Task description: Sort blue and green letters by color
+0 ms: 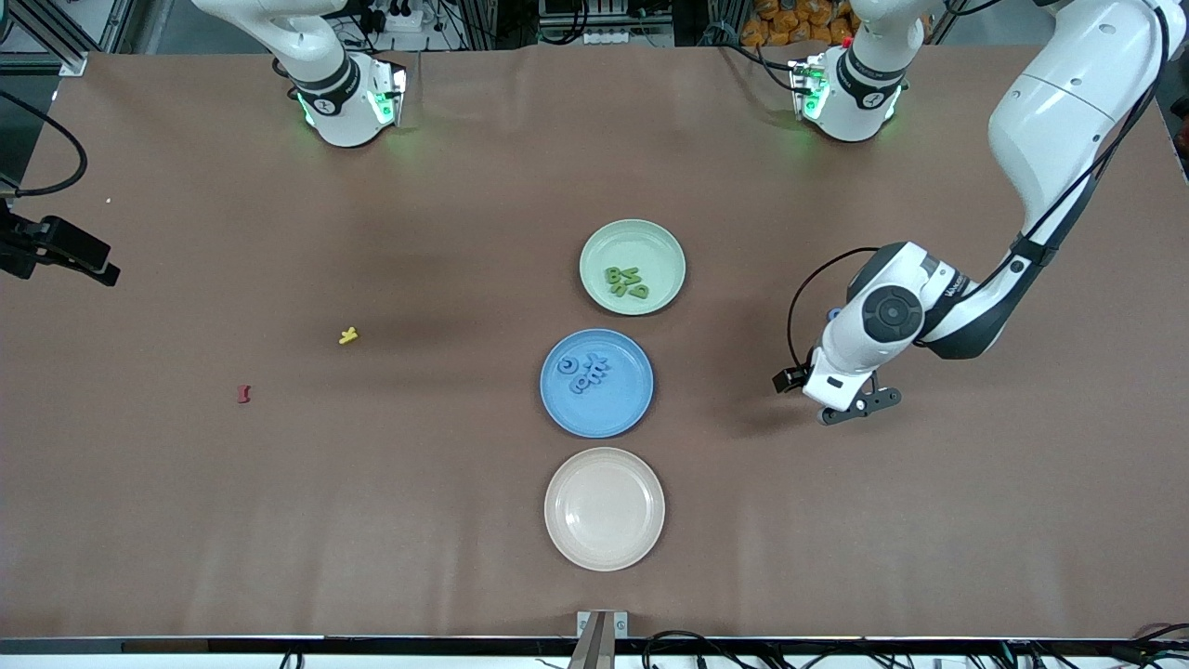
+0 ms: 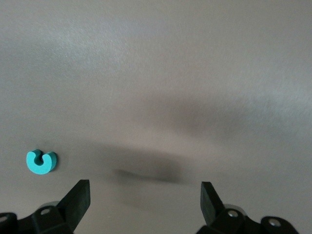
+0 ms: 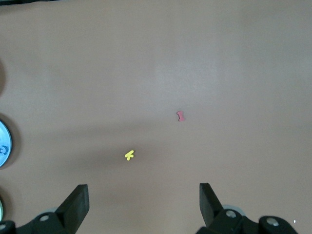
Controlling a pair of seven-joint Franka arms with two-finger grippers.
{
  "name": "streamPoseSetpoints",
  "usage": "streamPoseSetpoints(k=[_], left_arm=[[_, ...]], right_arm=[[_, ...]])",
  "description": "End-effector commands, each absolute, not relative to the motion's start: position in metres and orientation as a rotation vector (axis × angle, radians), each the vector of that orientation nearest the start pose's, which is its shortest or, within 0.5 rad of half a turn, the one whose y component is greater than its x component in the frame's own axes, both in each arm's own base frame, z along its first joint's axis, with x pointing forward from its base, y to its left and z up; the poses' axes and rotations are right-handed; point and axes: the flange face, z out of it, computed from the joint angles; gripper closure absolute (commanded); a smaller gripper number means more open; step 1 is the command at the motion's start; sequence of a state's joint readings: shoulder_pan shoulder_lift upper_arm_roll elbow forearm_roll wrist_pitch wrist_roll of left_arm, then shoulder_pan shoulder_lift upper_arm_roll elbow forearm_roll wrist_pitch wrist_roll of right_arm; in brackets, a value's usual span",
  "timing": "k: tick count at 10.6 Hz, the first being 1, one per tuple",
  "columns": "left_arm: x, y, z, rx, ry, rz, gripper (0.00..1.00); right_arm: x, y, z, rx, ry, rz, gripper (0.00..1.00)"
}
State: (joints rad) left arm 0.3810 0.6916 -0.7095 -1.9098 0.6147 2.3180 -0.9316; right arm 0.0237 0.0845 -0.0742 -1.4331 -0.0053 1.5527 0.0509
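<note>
We see the left gripper (image 1: 859,405) hanging low over bare table, well away from the blue plate (image 1: 557,409) toward the left arm's end, its fingers spread wide and holding nothing. In its wrist view, one small teal C-shaped letter (image 2: 41,162) lies flat on the table outside the open fingers, off to one side rather than between them. We judge the gripper must shift sideways before it can come down. The letter is round, so it has no long axis to line up with. Nothing stands near it.

On the blue plate lie the blue letters (image 1: 587,372). The green letters (image 1: 628,282) lie on the green plate (image 1: 604,246), just farther from the front camera. A white plate (image 1: 604,548), nearer than the blue plate, is bare.

The right gripper (image 3: 144,204) waits high up, fingers spread and holding nothing, over a yellow letter (image 1: 348,335) and a red letter (image 1: 244,394). Both lie well away from the blue plate toward the right arm's end.
</note>
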Motion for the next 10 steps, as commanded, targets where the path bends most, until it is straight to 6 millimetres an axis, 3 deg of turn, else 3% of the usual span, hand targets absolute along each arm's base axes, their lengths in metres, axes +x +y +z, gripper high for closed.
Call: streamPoseSetpoints(k=[1,3,6,7,9,10], left_arm=[[0.589,-0.169,0.237,-3.107,-0.287,0.100,0.00],[0.583,-0.159,0.255,-3.113,-0.243,0.089,0.00],[0.570,-0.145,0.313,-3.133,-0.192,-0.006,0.00],[0.565,-0.130,0.338,-3.175,-0.185,-0.020,0.00],[0.560,-0.083,0.405,-3.210,-0.244,-0.050,0.00],[0.557,-0.069,0.441,-3.215,-0.289,-0.119,0.00]], right_arm=[[0.581,-0.027,0.644,-3.145,0.154,-0.054,0.00],[0.581,-0.030,0.651,-3.145,0.154,-0.080,0.00],[0.581,-0.030,0.651,-3.144,0.149,-0.083,0.00],[0.580,-0.032,0.649,-3.143,0.151,-0.075,0.00],[0.579,-0.030,0.645,-3.142,0.149,-0.063,0.00],[0.578,-0.030,0.645,-3.142,0.149,-0.058,0.00]])
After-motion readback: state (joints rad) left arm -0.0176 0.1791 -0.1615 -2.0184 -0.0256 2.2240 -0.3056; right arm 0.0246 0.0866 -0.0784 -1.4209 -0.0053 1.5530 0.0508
